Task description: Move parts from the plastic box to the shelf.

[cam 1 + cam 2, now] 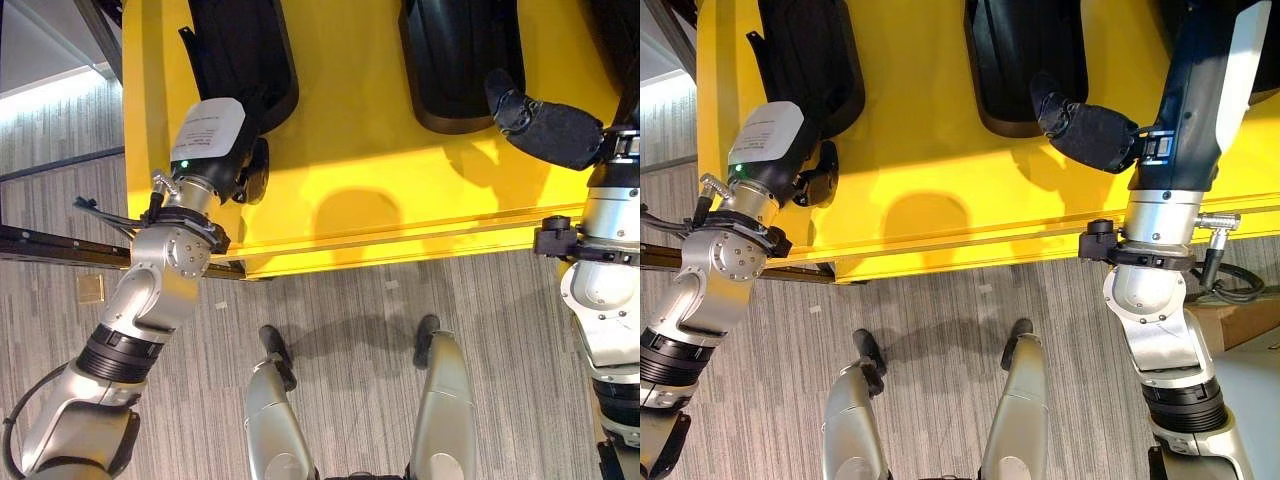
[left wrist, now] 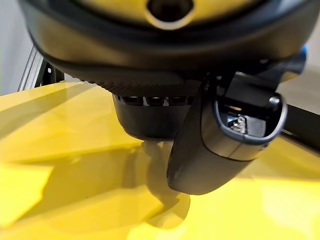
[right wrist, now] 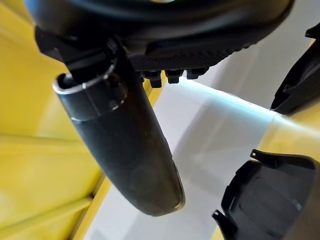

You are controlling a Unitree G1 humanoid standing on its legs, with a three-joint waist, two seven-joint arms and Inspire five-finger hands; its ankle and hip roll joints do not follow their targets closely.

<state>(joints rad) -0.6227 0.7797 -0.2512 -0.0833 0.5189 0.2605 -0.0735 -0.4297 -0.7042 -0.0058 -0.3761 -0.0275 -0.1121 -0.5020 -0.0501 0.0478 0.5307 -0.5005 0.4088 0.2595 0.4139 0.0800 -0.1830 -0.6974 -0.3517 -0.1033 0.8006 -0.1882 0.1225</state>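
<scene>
Left eye view: glossy yellow shelf, curved black parts.

Grey striped carpet floor, dark rail

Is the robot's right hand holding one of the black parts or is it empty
Empty. In the eye views the right hand hovers over the yellow surface beside a black part, with nothing seen in its grasp. Its fingers are spread, not curled.
</scene>
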